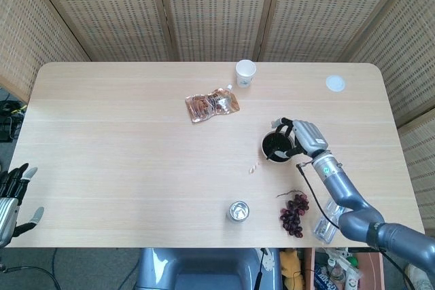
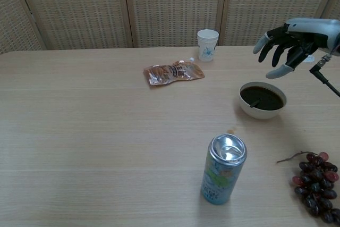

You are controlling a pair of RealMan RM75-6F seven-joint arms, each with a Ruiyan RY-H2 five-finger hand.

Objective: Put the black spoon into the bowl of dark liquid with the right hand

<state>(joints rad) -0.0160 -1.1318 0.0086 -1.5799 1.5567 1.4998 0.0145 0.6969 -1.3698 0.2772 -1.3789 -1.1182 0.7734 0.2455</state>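
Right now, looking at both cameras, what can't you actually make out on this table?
- Black spoon: chest view, only a short dark stub shows; the liquid hides the rest.
- Grapes: chest view, cut by the right edge.
- Left hand: head view, cut by the left edge.
- Clear packet: head view, contents too small to tell.

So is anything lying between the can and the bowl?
Only a small crumb on bare table, seen in the chest view between can and bowl.
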